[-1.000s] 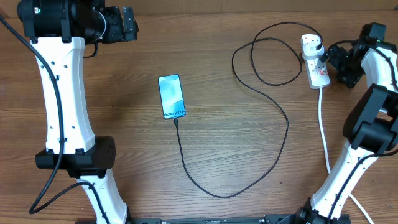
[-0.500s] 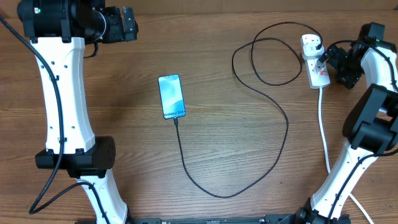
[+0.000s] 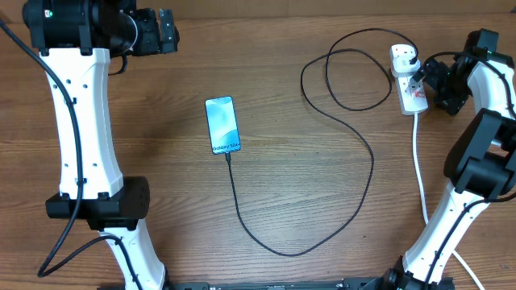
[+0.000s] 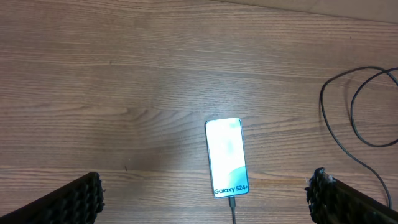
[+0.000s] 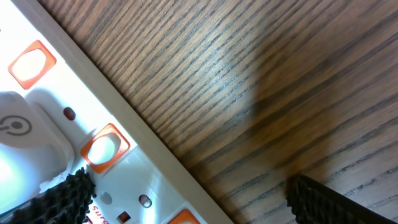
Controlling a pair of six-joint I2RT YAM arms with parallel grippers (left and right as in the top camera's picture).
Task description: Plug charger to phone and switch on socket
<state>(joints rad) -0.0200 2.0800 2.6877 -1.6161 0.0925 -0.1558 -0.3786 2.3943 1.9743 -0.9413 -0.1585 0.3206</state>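
Showing one phone [image 3: 223,124], one charger [image 3: 373,165], one socket [image 3: 414,97].

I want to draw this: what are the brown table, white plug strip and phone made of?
The brown table looks like wood or wood-look laminate: long grain streaks, soft sheen. The white oblong power strip looks like smooth, glossy plastic. The slim black-edged phone probably has a glass screen: it glares bright.
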